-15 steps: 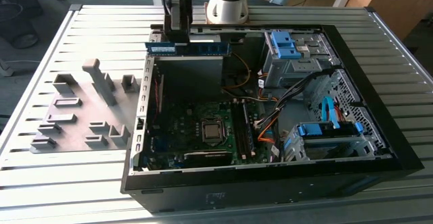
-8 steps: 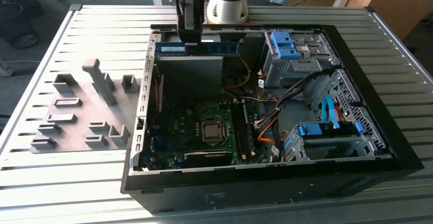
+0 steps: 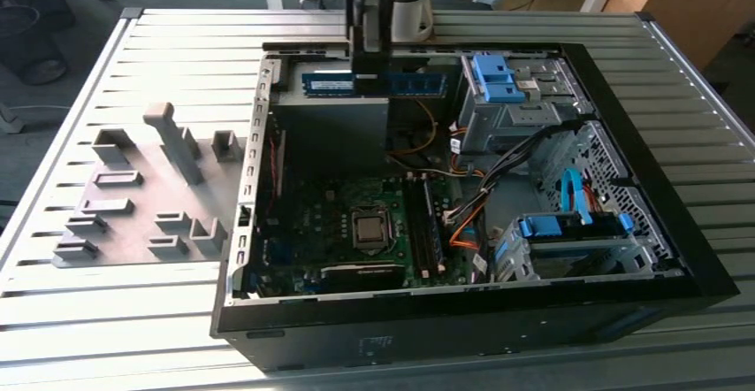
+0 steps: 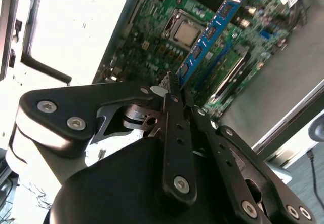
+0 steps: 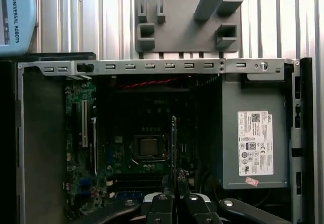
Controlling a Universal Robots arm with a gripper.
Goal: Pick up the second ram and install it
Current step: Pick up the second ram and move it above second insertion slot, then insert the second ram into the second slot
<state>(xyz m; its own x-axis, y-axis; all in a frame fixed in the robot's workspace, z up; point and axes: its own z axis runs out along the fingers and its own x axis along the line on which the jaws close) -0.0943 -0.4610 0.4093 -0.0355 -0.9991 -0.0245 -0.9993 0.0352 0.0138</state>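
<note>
- Claw (image 4: 175, 84): nearest item in both wrist views. Its two black fingers are clamped on the memory stick (image 4: 210, 31), one finger on each flat face.
- Location of the stick: hanging in the air over the open computer case (image 3: 696, 258), touching nothing but the claw. In the first wrist view it hangs over the main board (image 5: 76, 178), just beside the processor socket (image 5: 148, 147). The power supply (image 5: 253, 133) lies off to one side.
- Orientation: the long axis is level and runs from the exterior view's left to the exterior view's right, roughly along the far wall of the case. The stick stands on edge, with its broad faces upright and its narrow edges facing up and down. The claw holds it near mid-length, so about equal lengths project on either side.
- Handling (judgement): the stick looks light and stiff, so a mid-length grip should carry it without sag. The thin board and exposed chips make it fragile. Hold it by the flat faces near the upper edge and leave the lower edge free. The smooth faces may slip under seating force.
- Surroundings: a grey tray (image 3: 130, 232) with upright blocks sits on the slatted table (image 3: 177, 46) beside the case, well apart from the claw.
</note>
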